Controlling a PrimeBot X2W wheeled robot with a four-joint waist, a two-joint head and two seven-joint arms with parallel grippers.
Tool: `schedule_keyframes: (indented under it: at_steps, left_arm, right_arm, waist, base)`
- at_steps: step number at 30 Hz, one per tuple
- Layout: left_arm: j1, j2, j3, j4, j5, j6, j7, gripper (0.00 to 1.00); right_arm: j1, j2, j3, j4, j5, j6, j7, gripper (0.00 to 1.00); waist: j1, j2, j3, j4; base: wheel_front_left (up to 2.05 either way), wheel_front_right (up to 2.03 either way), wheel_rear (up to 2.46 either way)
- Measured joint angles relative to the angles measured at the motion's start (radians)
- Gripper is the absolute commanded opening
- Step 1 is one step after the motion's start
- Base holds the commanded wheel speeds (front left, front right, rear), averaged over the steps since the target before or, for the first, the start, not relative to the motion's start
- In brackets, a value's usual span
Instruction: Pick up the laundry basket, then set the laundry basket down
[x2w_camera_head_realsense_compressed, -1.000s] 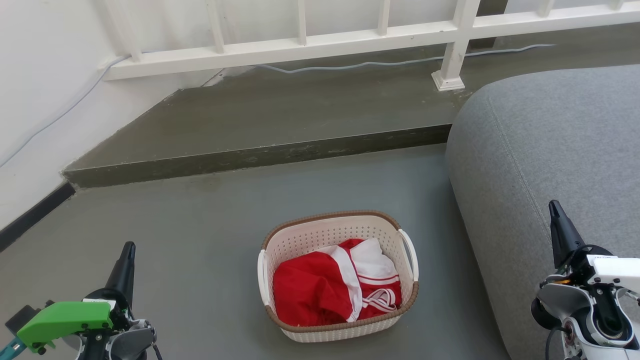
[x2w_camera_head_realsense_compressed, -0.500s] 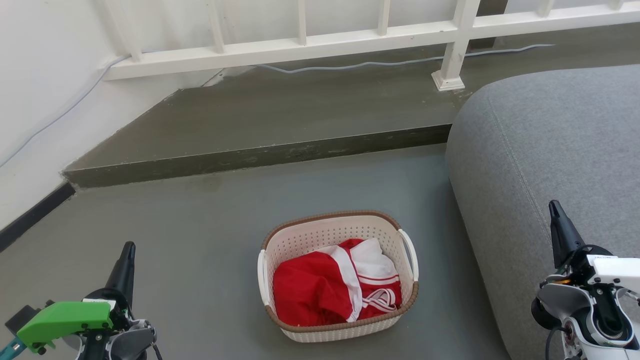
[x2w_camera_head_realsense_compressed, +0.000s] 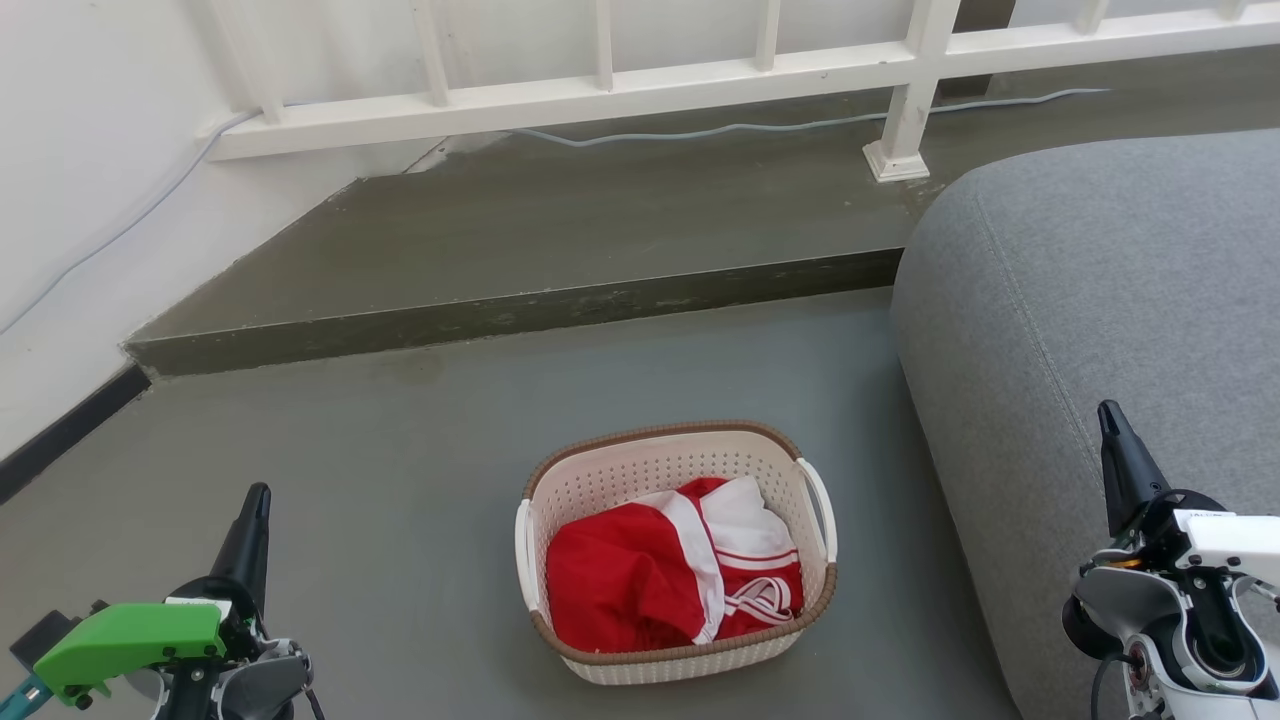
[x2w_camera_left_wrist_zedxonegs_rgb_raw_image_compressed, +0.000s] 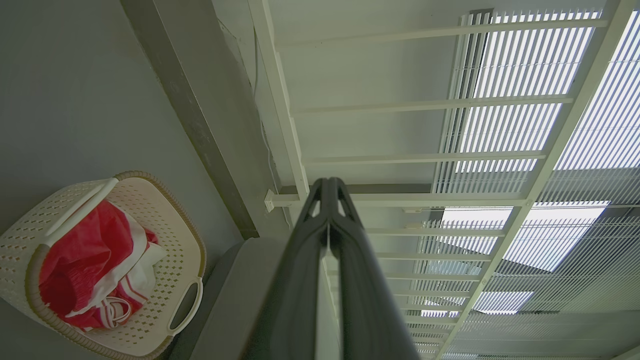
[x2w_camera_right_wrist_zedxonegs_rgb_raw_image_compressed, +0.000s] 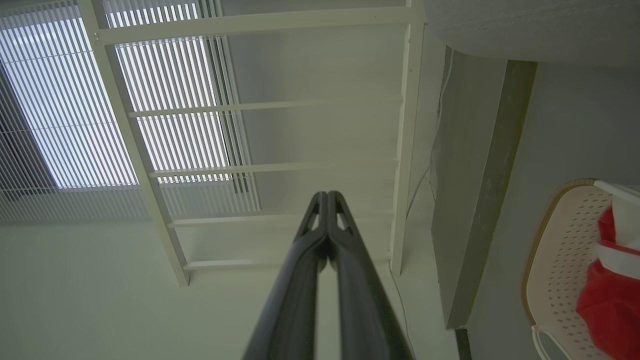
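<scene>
Nothing has moved since a second ago: both arms sit in the same rest pose and the basket hasn't budged. Starting at the left, the left gripper points up from the lower corner over the bare grey floor, its two dark fingers pressed together into one tip and holding nothing; the left wrist view shows the tips touching too. Moving across, the laundry basket stands upright on the floor, low in the middle of the head view and well apart from both grippers, with a red and white garment bundled inside. Its left handle and right handle both show clear on the short sides. Just right of it rises the grey sofa, near the basket with a strip of floor between. At the far right, the right gripper hangs before the sofa's flank, fingers likewise closed and empty. So this looks like the very start, with the pick-up not yet begun. The next move, by my reading, calls for both pairs of fingers to spread and the arms to come down and inward, one to each handle. The right side looks the tighter approach, with the sofa so close. Then it wants a level lift so the garment stays in.
</scene>
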Motion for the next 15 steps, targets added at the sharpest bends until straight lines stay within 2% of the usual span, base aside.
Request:
schedule_keyframes:
  at_steps: [15]
  left_arm:
    - [0.000,0.000,0.001,0.000,0.000,0.000,0.000,0.00]
  right_arm:
    - [0.000,0.000,0.000,0.000,-0.001,0.000,0.000,0.00]
  waist:
    - [0.0000,0.0000,0.000,0.000]
  base:
    - [0.00,0.00,0.00]
